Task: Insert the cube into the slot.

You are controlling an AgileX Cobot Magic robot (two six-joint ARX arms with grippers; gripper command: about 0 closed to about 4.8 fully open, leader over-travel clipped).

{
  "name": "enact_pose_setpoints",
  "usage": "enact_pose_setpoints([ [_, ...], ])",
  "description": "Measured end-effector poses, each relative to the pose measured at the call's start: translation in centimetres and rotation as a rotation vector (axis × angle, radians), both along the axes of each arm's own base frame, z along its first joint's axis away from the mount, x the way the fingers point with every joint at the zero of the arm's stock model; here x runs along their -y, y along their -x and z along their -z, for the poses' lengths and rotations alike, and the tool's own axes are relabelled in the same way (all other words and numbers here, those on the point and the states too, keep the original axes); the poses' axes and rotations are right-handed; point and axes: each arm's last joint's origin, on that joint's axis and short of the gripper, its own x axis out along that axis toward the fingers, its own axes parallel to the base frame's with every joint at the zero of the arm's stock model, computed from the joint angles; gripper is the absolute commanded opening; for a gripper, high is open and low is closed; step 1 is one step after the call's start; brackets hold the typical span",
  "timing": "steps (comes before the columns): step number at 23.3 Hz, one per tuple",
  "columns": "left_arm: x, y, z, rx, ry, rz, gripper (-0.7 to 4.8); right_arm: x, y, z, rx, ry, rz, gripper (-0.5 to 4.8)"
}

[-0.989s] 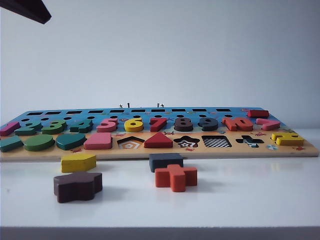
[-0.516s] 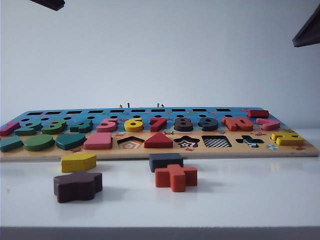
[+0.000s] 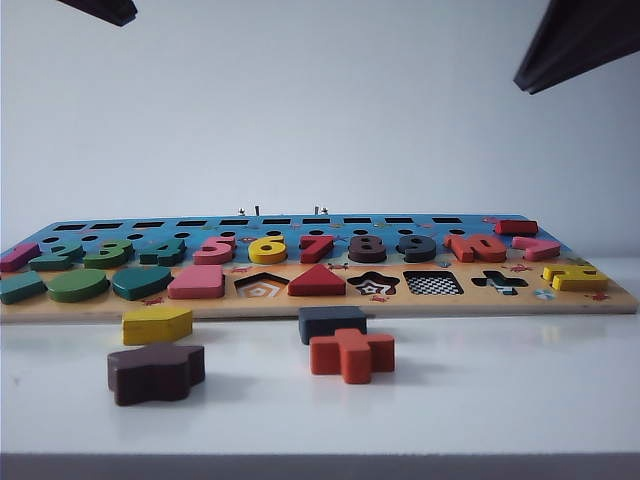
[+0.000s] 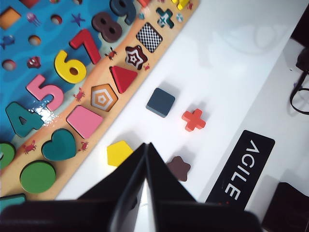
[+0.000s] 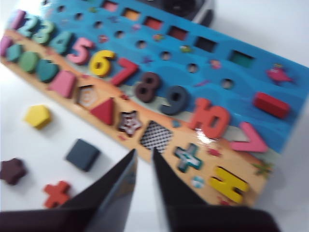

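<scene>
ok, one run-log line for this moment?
phase: approach | cube: on table before board, untouched | square slot: empty | left gripper: shut, aloft | right gripper: slightly open, empty, aloft

right pincer point(image 5: 144, 159) — now lower, further into exterior view | jaws slightly parted

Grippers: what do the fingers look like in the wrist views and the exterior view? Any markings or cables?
Left gripper: two flat, matte black fingers tapering to thin pointed tips. Right gripper: the same black wedge-shaped fingers, blurred. No markings or cables are visible on either. In the exterior view only dark angular parts show at the top corners, the right arm's larger than the left arm's.
</scene>
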Motion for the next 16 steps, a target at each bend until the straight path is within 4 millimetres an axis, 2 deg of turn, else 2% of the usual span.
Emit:
enact_pose_setpoints([
  [4,0.2,-0.4,-0.6,0.000,0.000,-0.001,0.17,-1.7,-0.1,-0.9,-0.036,-0.023,-0.112,3.13],
  [5,0.3,-0.4,-0.8,0.000,0.000,-0.001,0.17,-2.1,-0.2,-1.1,-0.041,-0.021,-0.130,3.34],
  [7,0.3,-0.5,-1.3,-0.004,-0.003,-0.001,0.17,-3.4,-0.1,-1.1,-0.077,0.001,-0.186,3.38],
  [12,0.4,-0.6,-1.6,-0.011,-0.008,-0.001,0.17,-5.2,-0.1,0.3,-0.167,0.114,-0.348,4.70],
  [16,0.4,-0.6,-1.7,-0.007,-0.005,-0.002,0.17,-6.3,-0.2,1.7,-0.207,0.200,-0.444,4.75],
])
